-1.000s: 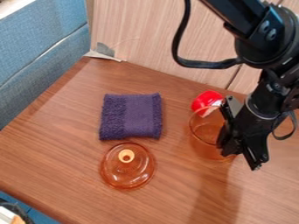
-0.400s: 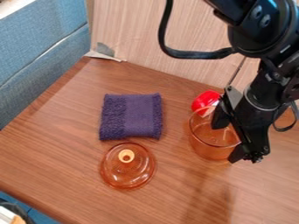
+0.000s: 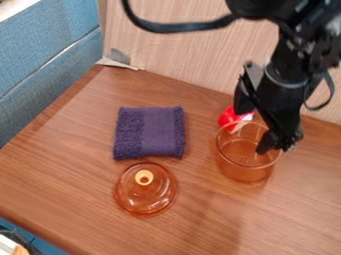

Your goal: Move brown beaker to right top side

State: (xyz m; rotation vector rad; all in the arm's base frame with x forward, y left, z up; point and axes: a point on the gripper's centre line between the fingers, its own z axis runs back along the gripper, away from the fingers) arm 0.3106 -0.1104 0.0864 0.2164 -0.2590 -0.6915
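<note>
Beaker point(image 3: 244, 167): here we are, upright on the right half of the worktop point(image 3: 73, 174), amber and see-through, with the red cup point(image 3: 230, 117) just behind its rim.
Pincer point(image 3: 254, 127): open, its fingers spread well apart over the back of the mouth, and nothing gripped that we can see.
Weight: looks like thick glass, so we'd call it fairly heavy for its size, stiff, with no give at all.
Surface: smooth and glossy; we'd expect it to slip under a light squeeze and to chip or crack if knocked on the wall panel point(image 3: 180, 45).
Hold: we fancy the side wall near the rim, one finger inside, one outside, closing gently; the small lug point(image 3: 213, 145) at the picture's right might do as a backup, but it looks stubby.
Mouth: wide, round, facing straight up, unlidded; the lid point(image 3: 145, 195) lies apart, nearer us.
Axis: upright, square to the worktop; height and width look close, so we see no strong long axis, and only the lug hints at a sideways direction, picture right.
</note>
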